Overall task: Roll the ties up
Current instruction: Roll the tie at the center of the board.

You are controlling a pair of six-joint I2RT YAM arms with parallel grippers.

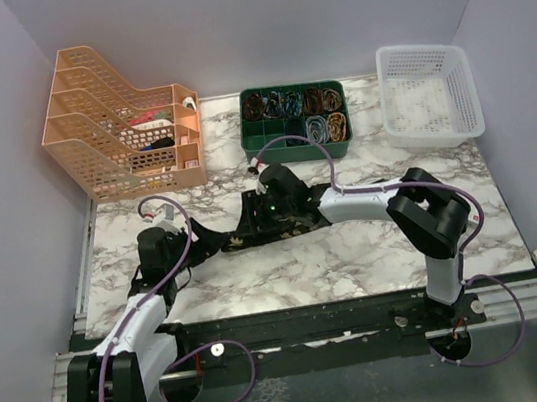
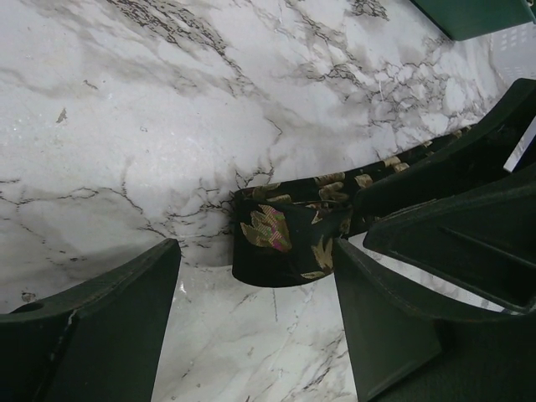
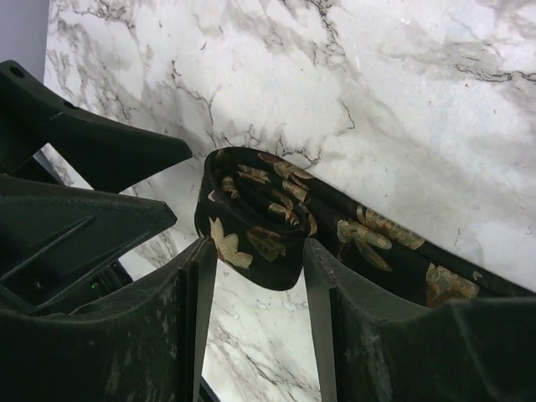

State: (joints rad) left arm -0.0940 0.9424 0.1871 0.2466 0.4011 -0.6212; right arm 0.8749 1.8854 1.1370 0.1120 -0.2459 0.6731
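My right gripper (image 3: 258, 251) sits about half closed. Its two tips press on either side of the rolled end of the tie (image 3: 356, 234), so it has the roll pinched. My left gripper (image 2: 255, 251) stands wide open with nothing in its grasp. The same roll lies between its fingers (image 2: 100, 335), well clear of one and hard up beside the other, though from that wrist view I cannot tell whether the near one actually touches the cloth. The tie is smooth black fabric scattered with tan-gold leaf-like motifs, one of them tinged pink. Its end is wound into a small, loose, rather flattened coil of a few turns, and the rest runs out flat as a narrow band. From overhead I see it lying left of centre on the table (image 1: 357, 248), in front of the green tray (image 1: 294, 121), with the band passing beneath the right arm (image 1: 360, 202). The tabletop is white marble with grey veining. Both sets of fingers are dark, matte, wedge-shaped plastic, and the inner faces of the right pair look scuffed and dusty.
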